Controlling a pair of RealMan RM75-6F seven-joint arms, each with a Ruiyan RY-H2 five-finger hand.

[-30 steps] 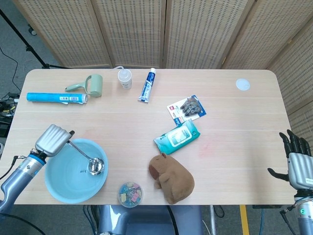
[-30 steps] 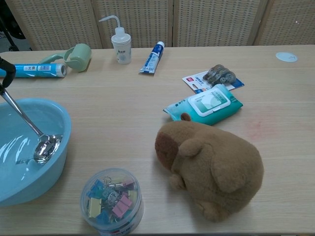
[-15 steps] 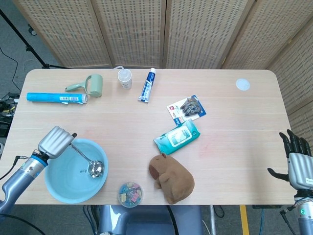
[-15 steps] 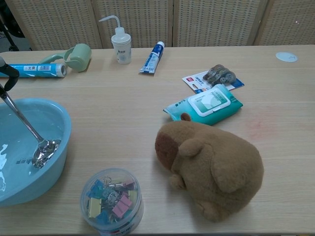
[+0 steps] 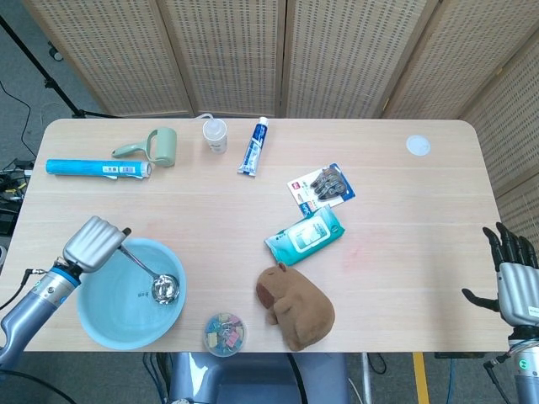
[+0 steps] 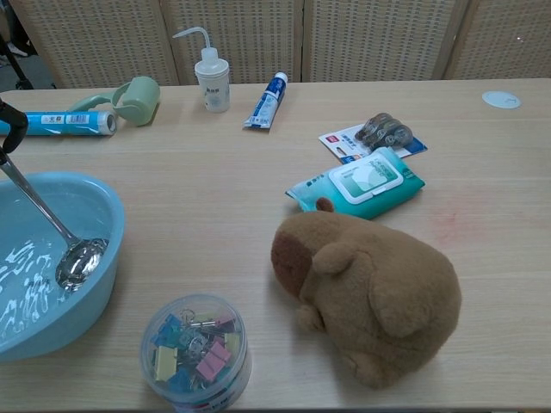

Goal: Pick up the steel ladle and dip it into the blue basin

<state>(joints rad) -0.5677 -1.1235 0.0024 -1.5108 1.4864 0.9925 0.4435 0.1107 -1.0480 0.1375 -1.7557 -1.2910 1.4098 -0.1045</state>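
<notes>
Over the last second I had dropped the bowl of the steel ladle (image 5: pixel 154 273) a little deeper and then drawn it back toward the near wall of the round blue plastic basin (image 5: pixel 101 324), and the water, fairly calm half a second before, was now broken into bright ripples in the chest view; I took that to mean the dip itself was done and the task was at or very near its end. The ladle sat with its bowl low inside the basin at about the 3 o'clock side of the rim, its thin handle slanting up toward 10 o'clock into my left hand (image 5: pixel 91 242). That hand was clenched round the top of the handle, hovering over the basin's 10 o'clock edge; I could not see the individual fingers on the handle from above, only the back of the hand. My right hand (image 5: pixel 514 279) hung beyond the worktop's (image 5: pixel 404 210) 4 o'clock corner, fingers spread and holding nothing. The basin stood at the worktop's 7 o'clock corner, with the clear tub of coloured binder clips (image 5: pixel 225 333) just beside it at 4 o'clock and the brown plush toy (image 5: pixel 295 305) farther along.
</notes>
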